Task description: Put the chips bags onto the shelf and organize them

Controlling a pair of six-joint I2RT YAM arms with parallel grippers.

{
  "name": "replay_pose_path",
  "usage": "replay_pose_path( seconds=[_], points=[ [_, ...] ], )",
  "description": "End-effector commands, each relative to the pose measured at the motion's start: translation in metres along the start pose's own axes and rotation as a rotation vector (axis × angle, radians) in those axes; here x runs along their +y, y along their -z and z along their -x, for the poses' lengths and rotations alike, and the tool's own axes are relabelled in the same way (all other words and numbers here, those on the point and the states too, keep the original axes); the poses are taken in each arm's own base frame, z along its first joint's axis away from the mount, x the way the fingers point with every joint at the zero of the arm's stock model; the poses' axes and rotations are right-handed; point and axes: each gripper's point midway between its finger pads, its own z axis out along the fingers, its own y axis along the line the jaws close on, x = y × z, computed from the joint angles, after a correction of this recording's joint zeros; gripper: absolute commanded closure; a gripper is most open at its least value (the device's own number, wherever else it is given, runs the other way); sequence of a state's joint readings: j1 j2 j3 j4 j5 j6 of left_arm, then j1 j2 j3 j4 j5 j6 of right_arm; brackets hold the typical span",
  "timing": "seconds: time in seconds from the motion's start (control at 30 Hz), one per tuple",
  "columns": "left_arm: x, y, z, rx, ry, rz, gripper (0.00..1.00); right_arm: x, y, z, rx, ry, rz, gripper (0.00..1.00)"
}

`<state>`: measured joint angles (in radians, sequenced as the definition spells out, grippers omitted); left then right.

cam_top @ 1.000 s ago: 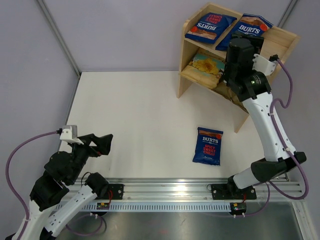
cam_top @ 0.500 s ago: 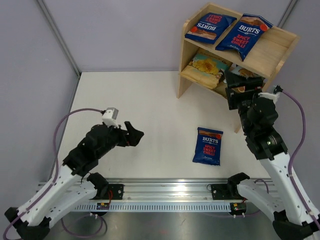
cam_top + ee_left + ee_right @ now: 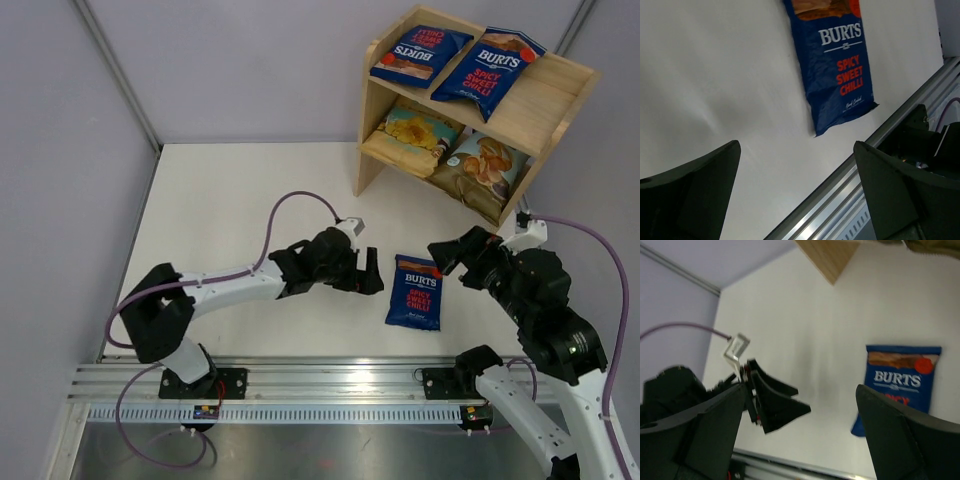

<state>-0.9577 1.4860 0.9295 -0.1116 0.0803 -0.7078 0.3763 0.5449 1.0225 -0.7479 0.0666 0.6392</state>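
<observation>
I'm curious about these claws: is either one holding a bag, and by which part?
Nothing is held. Left gripper and right gripper are open and empty; the Burts bag lies flat on the table between them.

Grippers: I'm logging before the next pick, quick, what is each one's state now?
Left gripper: open, holding nothing, beside the Burts bag lying on the table.
Right gripper: open, holding nothing.

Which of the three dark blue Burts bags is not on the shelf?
The Burts bag lying flat on the table, between the left gripper and right gripper; the other two lie on the shelf's top tier.
</observation>
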Motion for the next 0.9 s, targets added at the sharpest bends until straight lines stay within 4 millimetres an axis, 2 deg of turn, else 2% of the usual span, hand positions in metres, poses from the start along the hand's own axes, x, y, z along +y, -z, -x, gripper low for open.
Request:
replay_pose_path(
  seconds=[0.0,0.07,0.23,0.47,0.57,0.67,0.7,0.73,0.87],
  points=[
    [-0.056,-0.036,0.016,-0.010,-0.021,-0.098,0.01,-0.021,0.023,-0.028,0.126,0.156,-0.034,0.00],
    [-0.064,-0.051,0.010,0.016,-0.027,-0.087,0.02,-0.025,0.030,-0.030,0.129,0.171,-0.038,0.00],
    [-0.061,-0.097,-0.004,0.087,-0.038,-0.016,0.15,-0.022,0.040,-0.029,0.110,0.177,-0.008,0.01],
    [-0.047,-0.137,-0.031,0.188,-0.066,0.057,0.29,-0.021,0.056,-0.018,0.037,0.171,0.010,0.01],
    [-0.037,-0.146,-0.039,0.201,-0.094,0.121,0.30,-0.020,0.059,-0.017,0.028,0.172,0.020,0.01],
    [-0.034,-0.151,-0.043,0.203,-0.097,0.130,0.44,-0.020,0.061,-0.016,0.019,0.174,0.022,0.01],
    [-0.031,-0.152,-0.046,0.209,-0.098,0.138,0.56,-0.019,0.061,-0.016,0.015,0.171,0.025,0.01],
    [-0.031,-0.152,-0.046,0.208,-0.092,0.139,0.64,-0.020,0.061,-0.016,0.014,0.171,0.023,0.01],
    [-0.021,-0.147,-0.040,0.152,-0.088,0.178,0.77,-0.023,0.060,-0.015,0.002,0.167,0.012,0.01]
  ],
)
